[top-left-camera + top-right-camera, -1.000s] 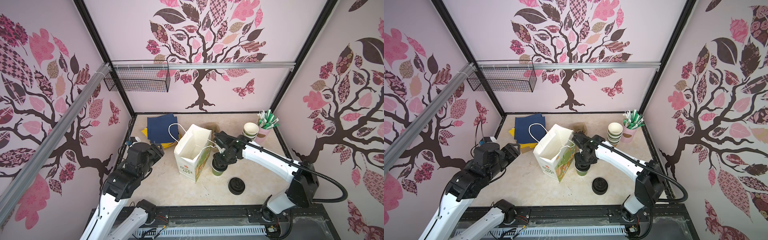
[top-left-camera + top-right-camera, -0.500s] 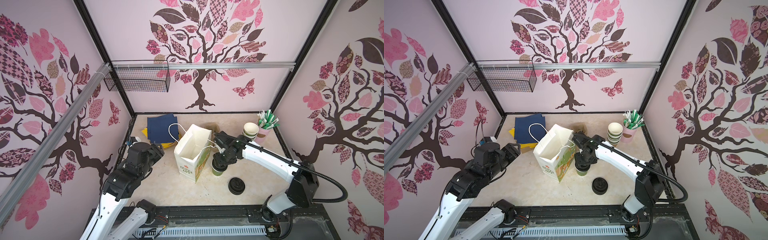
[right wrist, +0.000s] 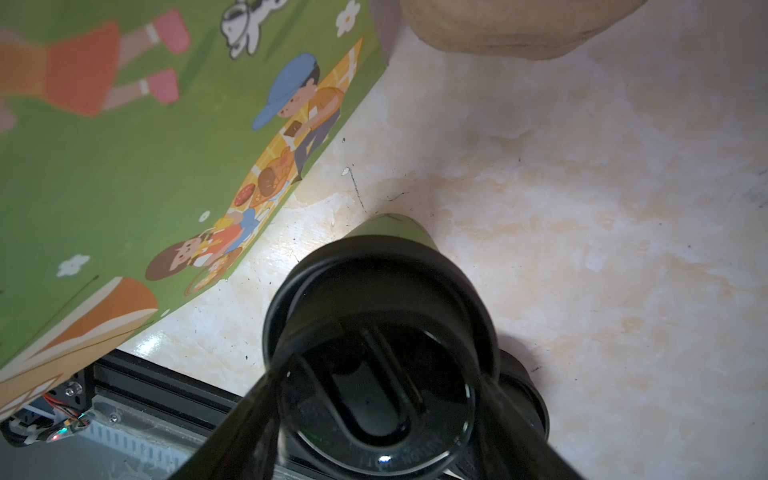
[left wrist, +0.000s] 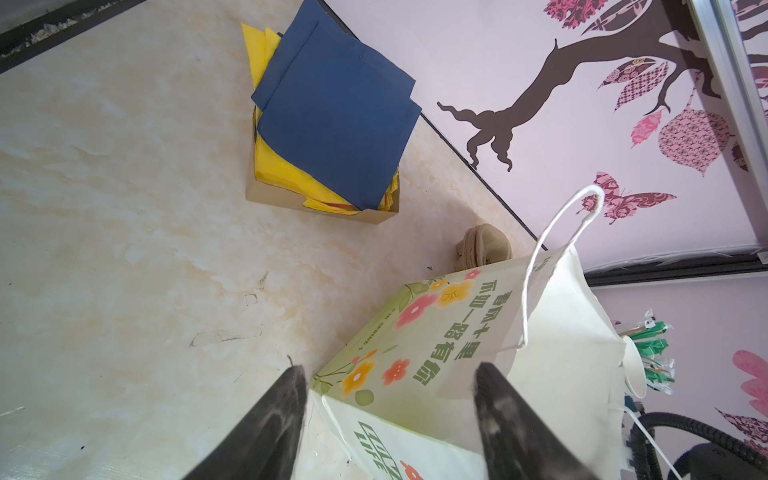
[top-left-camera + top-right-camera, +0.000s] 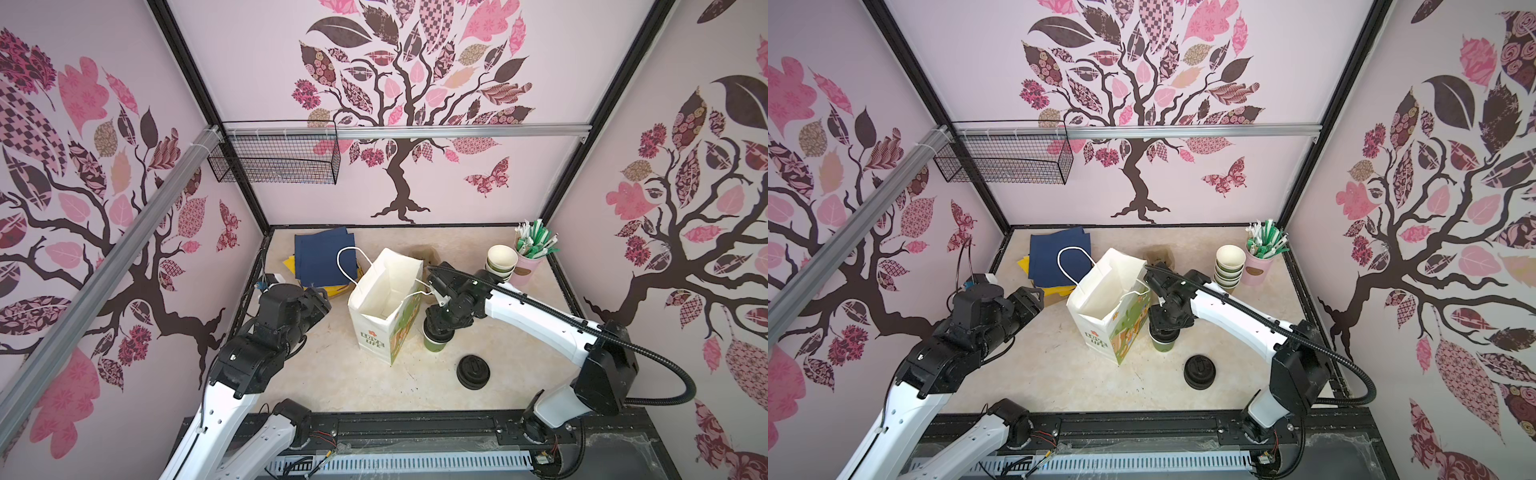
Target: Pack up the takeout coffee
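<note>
Coffee cup (image 5: pixel 435 343): we see one, lidded and upright on the table (image 5: pixel 332 374), just right of the bag (image 5: pixel 376 338). From the left, the left gripper (image 4: pixel 388 368) hangs near the bag's left side, jaws apart and gripping nothing. The bag stands open at mid-table. The right gripper (image 5: pixel 439 323) sits over the cup, its fingers (image 3: pixel 249 415) flanking the black lid (image 3: pixel 374 386) close at the rim; we cannot tell whether they press it. Loose lids (image 5: pixel 473 371) lie further right, apart from the cup.
</note>
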Tool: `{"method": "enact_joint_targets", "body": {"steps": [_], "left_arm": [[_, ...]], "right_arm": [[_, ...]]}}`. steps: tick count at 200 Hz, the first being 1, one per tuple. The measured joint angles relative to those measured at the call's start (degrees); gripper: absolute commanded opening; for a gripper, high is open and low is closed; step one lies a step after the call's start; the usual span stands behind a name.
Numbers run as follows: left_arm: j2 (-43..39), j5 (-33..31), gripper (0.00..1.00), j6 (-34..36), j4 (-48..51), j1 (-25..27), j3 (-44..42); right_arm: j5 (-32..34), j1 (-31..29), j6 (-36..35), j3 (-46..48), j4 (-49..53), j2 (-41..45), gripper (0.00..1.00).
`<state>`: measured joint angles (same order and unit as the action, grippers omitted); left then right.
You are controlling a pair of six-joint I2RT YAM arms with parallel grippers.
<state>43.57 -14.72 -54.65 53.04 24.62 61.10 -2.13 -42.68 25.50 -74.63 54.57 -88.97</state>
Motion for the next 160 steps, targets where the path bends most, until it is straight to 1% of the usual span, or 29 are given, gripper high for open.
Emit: {"method": "enact_joint_targets", "body": {"steps": [81, 130, 160], "left_arm": [[0.37, 0.85, 0.68, 0.00, -0.22, 0.00, -0.13], [0.35, 0.90, 0.68, 0.00, -0.24, 0.00, -0.31], [0.35, 0.90, 0.68, 0.00, -0.26, 0.00, -0.50]], "right_arm": [[-1.11, 0.00, -0.26, 0.00, -0.02, 0.00, 0.69], [1.03, 0.00, -0.17, 0.00, 0.02, 0.09, 0.67], [0.94, 0.00, -0.24, 0.00, -0.04, 0.66, 0.67]]}}
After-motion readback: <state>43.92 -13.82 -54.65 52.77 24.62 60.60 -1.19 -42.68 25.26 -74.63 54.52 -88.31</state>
